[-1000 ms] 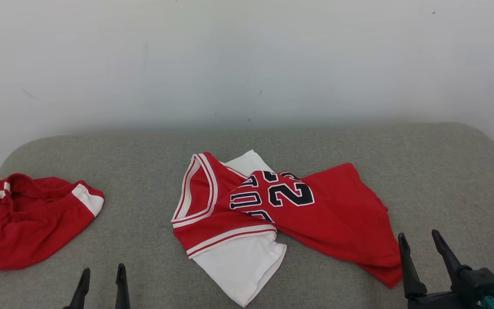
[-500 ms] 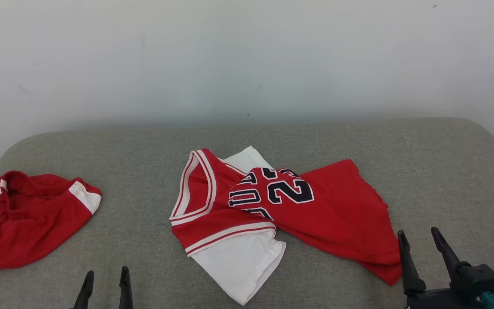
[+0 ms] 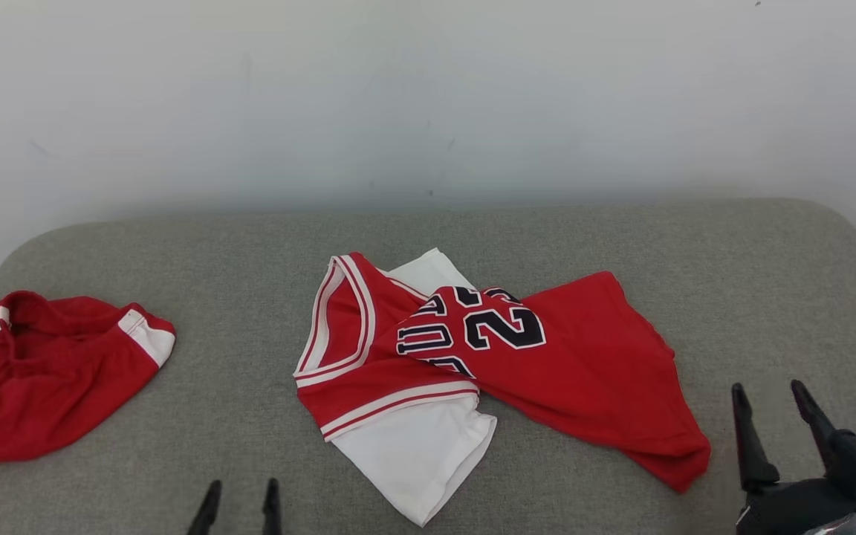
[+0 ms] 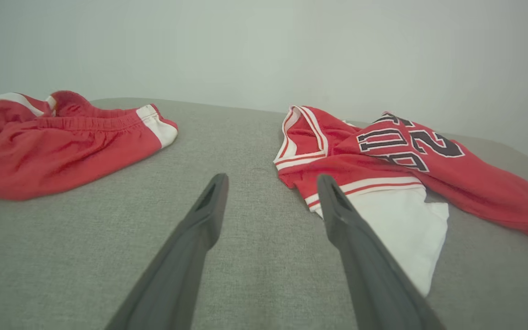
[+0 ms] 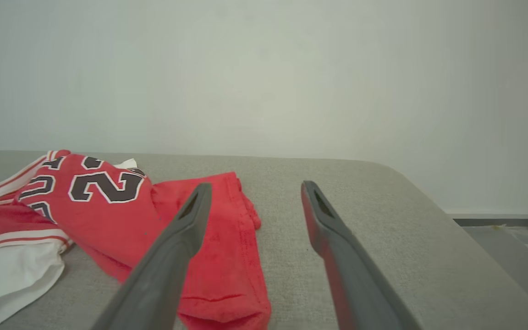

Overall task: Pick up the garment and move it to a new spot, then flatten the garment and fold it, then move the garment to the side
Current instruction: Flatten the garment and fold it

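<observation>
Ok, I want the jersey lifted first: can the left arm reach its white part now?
Probably yes. The left end effector is open, and only bare grey padding lies between it and the white part of the jersey; the red shorts lie off to its left.

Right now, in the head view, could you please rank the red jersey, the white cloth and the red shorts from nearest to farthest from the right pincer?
From the right pincer:
1. Red jersey, just to its left.
2. White cloth, at the centre.
3. Red shorts, far left.
</observation>
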You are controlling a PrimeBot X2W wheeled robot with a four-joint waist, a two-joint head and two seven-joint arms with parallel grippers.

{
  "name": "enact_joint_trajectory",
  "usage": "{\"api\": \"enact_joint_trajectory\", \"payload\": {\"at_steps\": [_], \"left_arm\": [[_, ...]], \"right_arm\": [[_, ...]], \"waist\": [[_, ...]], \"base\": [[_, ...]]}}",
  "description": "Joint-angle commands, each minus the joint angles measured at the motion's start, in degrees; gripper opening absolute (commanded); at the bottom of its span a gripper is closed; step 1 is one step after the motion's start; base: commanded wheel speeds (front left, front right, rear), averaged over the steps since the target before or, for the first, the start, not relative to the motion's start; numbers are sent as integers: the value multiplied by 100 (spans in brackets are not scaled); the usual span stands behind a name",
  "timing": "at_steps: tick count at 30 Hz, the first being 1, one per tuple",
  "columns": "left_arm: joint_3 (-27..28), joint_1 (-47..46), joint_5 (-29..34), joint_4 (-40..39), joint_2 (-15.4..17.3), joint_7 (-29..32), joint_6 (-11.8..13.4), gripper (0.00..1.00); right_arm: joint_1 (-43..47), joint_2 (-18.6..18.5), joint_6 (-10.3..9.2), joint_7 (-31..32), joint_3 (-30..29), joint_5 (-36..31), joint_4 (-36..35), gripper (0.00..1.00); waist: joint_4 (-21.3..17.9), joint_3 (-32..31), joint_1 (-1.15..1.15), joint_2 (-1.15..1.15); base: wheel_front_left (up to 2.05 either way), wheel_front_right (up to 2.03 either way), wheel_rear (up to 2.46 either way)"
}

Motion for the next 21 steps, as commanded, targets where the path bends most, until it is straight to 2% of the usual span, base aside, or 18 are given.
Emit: {"api": "enact_joint_trajectory", "payload": {"at_steps": [1,7,14,21], "left_arm": [[-221,-151,-33,161,-6,61,-73,100],[-841,-545,-361,836,6,537,-146,100],[-1518,-1317,-1033,1649,2,717,216,100],[-1961,-1796,-1635,2032,5,685,507,100]], "right_arm": [[-88,-91,3,233,-161,61,88,100],[-484,-307,3,1133,-370,182,551,100],[-1289,-460,3,1957,-191,421,1446,100],[-1743,-557,3,2337,437,778,2090,100]], "waist": [[1,32,0,0],[-83,262,0,0],[-221,833,0,0],[-238,1071,0,0]], "base": [[0,0,0],[0,0,0],[0,0,0],[0,0,0]]}}
